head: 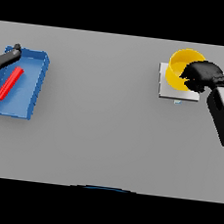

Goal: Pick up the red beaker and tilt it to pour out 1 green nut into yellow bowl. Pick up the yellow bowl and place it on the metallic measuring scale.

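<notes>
The yellow bowl (180, 67) stands on the pale metallic scale (166, 89) at the far right of the table. My right hand (203, 75) covers the bowl's right rim, its fingers curled over the edge and hiding that side. No green nut shows inside the bowl. A long red beaker (9, 83) lies on its side in the blue tray (34, 88) at the far left. My left hand (7, 57) hovers over the tray's upper left corner with its fingers straight, just above the beaker's far end and apart from it.
A small light tab (177, 102) sticks out of the scale's near edge. The grey table (104, 113) stretches between the tray and the scale.
</notes>
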`<state>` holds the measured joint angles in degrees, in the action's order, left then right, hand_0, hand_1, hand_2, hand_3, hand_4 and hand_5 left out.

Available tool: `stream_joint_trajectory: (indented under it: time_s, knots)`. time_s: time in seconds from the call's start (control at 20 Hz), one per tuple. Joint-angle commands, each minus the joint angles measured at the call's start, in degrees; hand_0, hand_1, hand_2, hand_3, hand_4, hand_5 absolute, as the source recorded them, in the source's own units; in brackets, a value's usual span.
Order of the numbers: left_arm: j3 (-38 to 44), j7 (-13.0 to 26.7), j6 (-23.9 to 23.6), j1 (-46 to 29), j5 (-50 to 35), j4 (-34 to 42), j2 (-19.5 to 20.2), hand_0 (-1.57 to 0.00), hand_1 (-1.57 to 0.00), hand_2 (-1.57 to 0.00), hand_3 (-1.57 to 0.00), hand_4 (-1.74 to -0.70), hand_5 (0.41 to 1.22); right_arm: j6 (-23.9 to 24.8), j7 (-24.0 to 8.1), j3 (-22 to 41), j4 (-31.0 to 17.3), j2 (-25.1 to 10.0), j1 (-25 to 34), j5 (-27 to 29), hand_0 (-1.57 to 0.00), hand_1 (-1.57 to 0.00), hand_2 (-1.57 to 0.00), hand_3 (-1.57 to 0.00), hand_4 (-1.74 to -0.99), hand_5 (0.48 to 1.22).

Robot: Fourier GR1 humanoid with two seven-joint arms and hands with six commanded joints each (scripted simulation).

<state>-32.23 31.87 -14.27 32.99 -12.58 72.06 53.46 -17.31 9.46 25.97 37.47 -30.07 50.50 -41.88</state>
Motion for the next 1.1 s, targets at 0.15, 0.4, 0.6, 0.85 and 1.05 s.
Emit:
stream_joint_trajectory:
  time_s: [0.15, 0.4, 0.6, 0.85, 1.05]
  knots:
    - [-0.20, 0.25, 0.14, 0.65, 0.27, -1.37, -0.81, 0.00, 0.00, 0.00, 0.00, -0.81, 0.734, 0.32, 0.92, 0.55, -2.27, 0.62, 1.42, 0.62, -1.53, -1.40, -1.57, -1.32, -1.725, 1.221]
    - [-0.36, 0.89, 0.34, 1.15, 0.33, -1.68, -1.16, 0.00, 0.00, 0.00, 0.00, -0.81, 0.744, -2.17, 0.27, -0.13, -3.70, 0.65, 2.05, 2.27, -0.98, -0.87, -0.95, -0.76, -1.504, 0.983]
    - [-0.60, 0.40, 0.97, 1.94, 0.62, -2.94, -1.82, 0.00, 0.00, 0.00, 0.00, -0.81, 0.738, -2.66, 0.86, -0.05, -5.08, 1.19, 2.54, 2.23, -0.40, -0.35, -0.52, -0.60, -1.410, 0.821]
    - [-0.57, 0.65, 0.45, 1.99, 0.68, -3.21, -2.22, 0.00, 0.00, 0.00, 0.00, -0.81, 0.736, -2.66, 3.83, 1.29, -7.48, 1.57, 3.22, 0.87, -0.13, -0.12, -0.24, -0.44, -1.346, 0.746]
    - [-0.24, 0.57, 0.88, 2.81, 0.35, -4.26, -2.68, 0.00, 0.00, 0.00, 0.00, -0.82, 0.734, -2.38, 4.11, 1.80, -9.07, 1.76, 4.02, -0.01, -0.05, -0.05, -0.12, -0.35, -1.308, 0.733]
